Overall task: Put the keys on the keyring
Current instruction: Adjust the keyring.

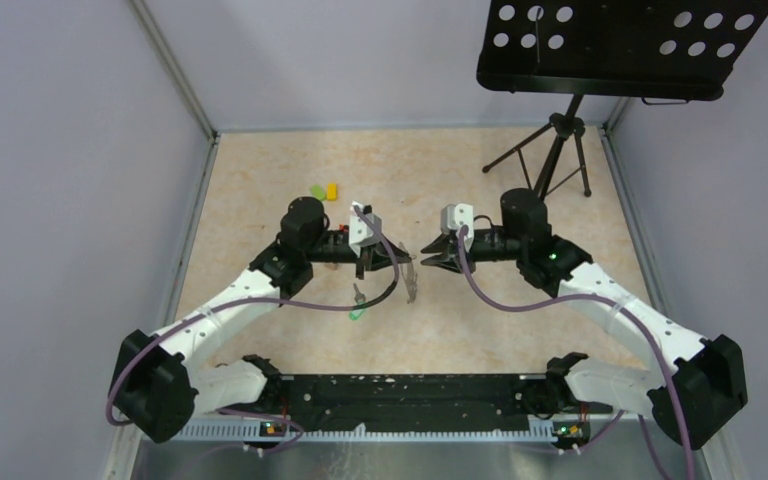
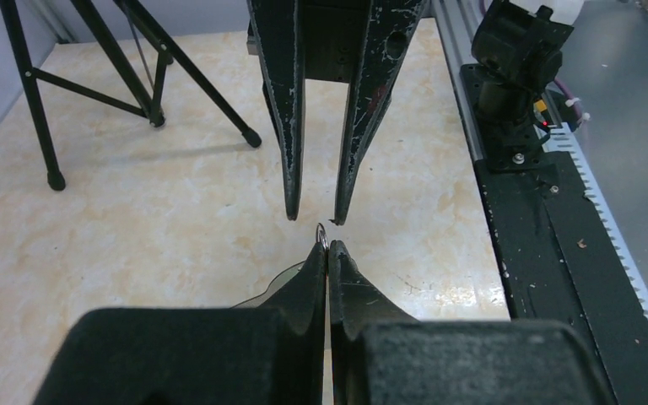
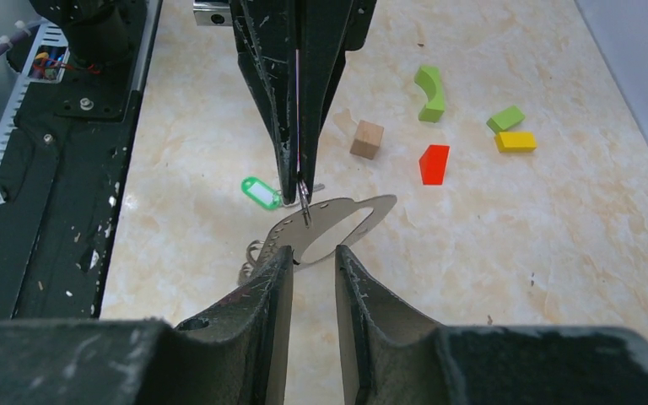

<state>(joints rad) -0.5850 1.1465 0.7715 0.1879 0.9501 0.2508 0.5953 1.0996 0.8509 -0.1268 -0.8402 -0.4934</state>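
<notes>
While your left gripper (image 3: 301, 192) is pinched tight on the dangling keyring (image 3: 373, 207), your right gripper (image 3: 308, 257) sits parted at its edge, holding nothing. The green-tagged key (image 3: 260, 191) lies on the table (image 3: 515, 253) nearby.

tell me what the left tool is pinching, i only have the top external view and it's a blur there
observer: In the left wrist view the left tool is shut on a small metal ring, right at its tips.
operator: anything hanging off that ring
observer: Yes. The right wrist view shows a flat grey oval piece with a large opening hanging from it.
operator: and the other arm, open or closed
observer: The right tool faces the ring tip to tip. Its fingers stand apart with nothing gripped between them.
</notes>
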